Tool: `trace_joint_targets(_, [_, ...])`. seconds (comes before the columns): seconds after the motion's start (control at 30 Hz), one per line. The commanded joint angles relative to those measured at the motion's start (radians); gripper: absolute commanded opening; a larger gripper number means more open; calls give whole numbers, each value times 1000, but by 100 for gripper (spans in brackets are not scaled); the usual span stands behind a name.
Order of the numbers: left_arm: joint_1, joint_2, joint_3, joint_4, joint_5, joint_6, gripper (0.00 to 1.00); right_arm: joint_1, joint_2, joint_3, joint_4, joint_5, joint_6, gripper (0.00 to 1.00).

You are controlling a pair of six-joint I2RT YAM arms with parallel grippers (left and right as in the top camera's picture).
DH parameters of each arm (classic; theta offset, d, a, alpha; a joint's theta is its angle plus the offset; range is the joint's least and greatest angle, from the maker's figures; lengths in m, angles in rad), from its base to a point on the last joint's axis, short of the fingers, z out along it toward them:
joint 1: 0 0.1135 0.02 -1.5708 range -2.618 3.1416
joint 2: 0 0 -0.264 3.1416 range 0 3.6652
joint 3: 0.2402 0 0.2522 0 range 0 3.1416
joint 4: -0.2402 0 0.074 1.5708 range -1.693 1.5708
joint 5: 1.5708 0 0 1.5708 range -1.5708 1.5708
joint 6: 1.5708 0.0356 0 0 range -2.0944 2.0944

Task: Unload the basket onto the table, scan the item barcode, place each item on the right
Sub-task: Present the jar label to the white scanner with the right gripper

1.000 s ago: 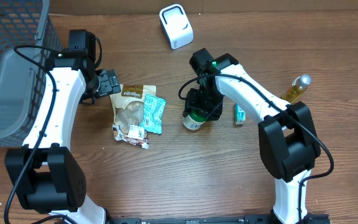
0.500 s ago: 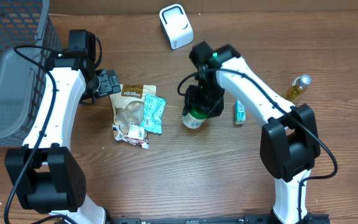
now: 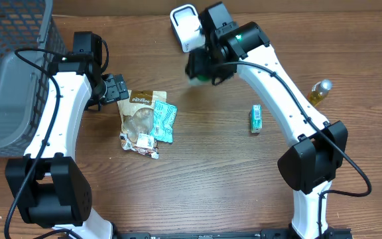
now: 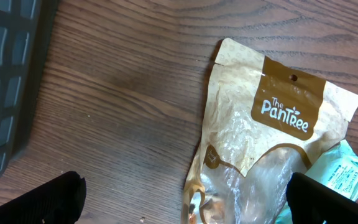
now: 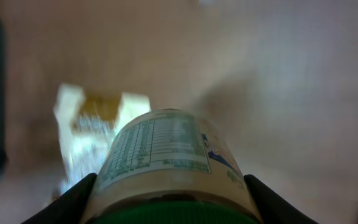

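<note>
One jar (image 5: 166, 155) with a green lid is pinched between the two fingers of my right gripper (image 3: 203, 66). My fingers press on both sides of it, close to the lid. In my right wrist view the lid end is nearest to the camera. The white label with small print faces up. That view is blurry, and the jar looks blurry from above too.

From above, the jar sits at the far side of the table (image 3: 217, 172), just beside the white scanner (image 3: 184, 26). I cannot tell if the two touch.

My left gripper (image 3: 119, 87) is well apart from the jar. Its fingers (image 4: 48, 199) are spread wide and pinch nothing. They are near the top edge of a tan snack pouch (image 4: 278, 124) that says "The PanTree". A light green packet (image 3: 166, 119) lies right next to the pouch, and a small bright wrapper (image 3: 140, 141) lies at the pouch's bottom end.

A little green box (image 3: 256, 118) lies flat just left of my right arm. A yellow bottle (image 3: 318, 93) is off to the right of that box. A dark basket (image 3: 5, 73) stands at the left edge of the table.
</note>
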Motion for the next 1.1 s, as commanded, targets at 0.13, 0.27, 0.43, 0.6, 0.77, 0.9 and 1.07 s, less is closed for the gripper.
trace_joint_targets(0.13, [0, -19, 15, 2, -5, 1, 100, -8, -8, 14, 249, 146, -13, 4])
trace_joint_targets(0.27, [0, -19, 15, 2, -5, 1, 100, -8, -3, 14, 407, 186, -74, 4])
trace_joint_targets(0.43, [0, -19, 15, 2, -5, 1, 100, -8, 31, 13, 589, 240, -142, 4])
trace_joint_targets(0.6, [0, -19, 15, 2, -5, 1, 100, -8, 93, 13, 706, 315, -142, 4])
trace_joint_targets(0.77, [0, -19, 15, 2, -5, 1, 100, -12, 186, 13, 862, 325, -142, 4])
trace_joint_targets(0.9, [0, -19, 15, 2, -5, 1, 100, -24, 241, 13, 955, 325, -142, 4])
trace_joint_targets(1.07, [0, -19, 15, 2, -5, 1, 100, -38, 283, 13, 1035, 325, -142, 4])
